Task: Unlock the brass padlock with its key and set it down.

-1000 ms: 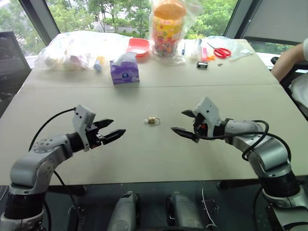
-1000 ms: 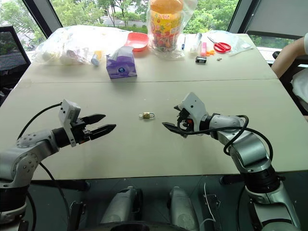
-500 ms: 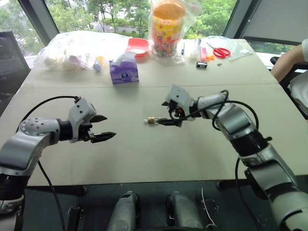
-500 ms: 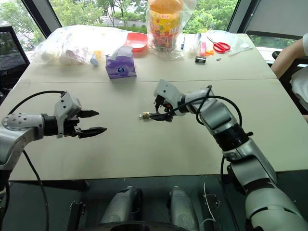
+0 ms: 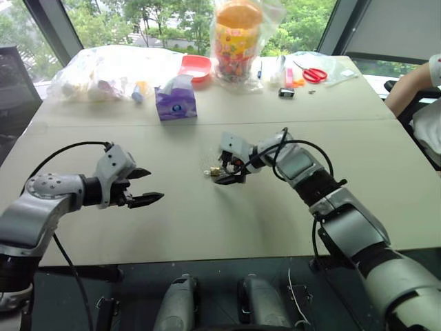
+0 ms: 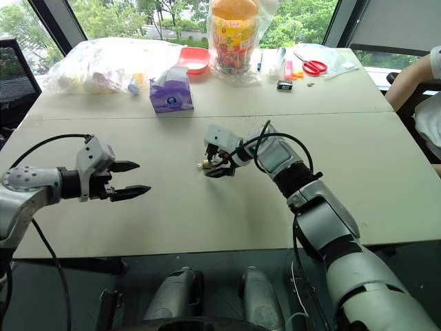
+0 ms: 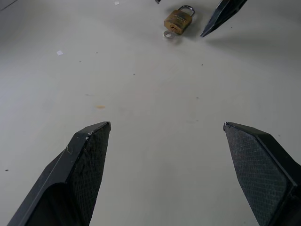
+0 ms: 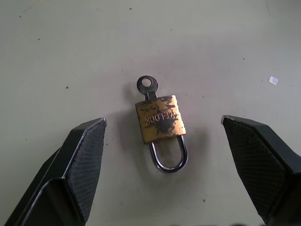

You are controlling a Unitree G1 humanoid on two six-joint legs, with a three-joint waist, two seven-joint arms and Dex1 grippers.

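The brass padlock (image 8: 160,122) is lying flat near the middle of the matte grey-beige worktop (image 5: 207,227); its body is a small yellow-gold rectangle, scuffed with dark blotches and stamped with lettering, and a thin polished silver U-shaped shackle is seated in one short end; the key (image 8: 147,86), a dull metal stem ending in a round bow with a hole, is sticking out of the opposite end, so shackle, body and key are forming one straight line; in the head views that long axis is running roughly left to right across the worktop, key end pointing left and shackle right.

The right gripper (image 8: 162,141) is hovering over the padlock with its two black, cross-hatched, wedge-shaped fingers spread wide, one on each side of the lock and neither touching it; the left gripper (image 5: 142,186) is hanging well to the left, its pointed black fingers likewise spread and holding nothing.

Along the far edge, a purple tissue box (image 5: 177,102), a red bowl (image 5: 197,67) and red-handled scissors (image 5: 314,73) are sitting.
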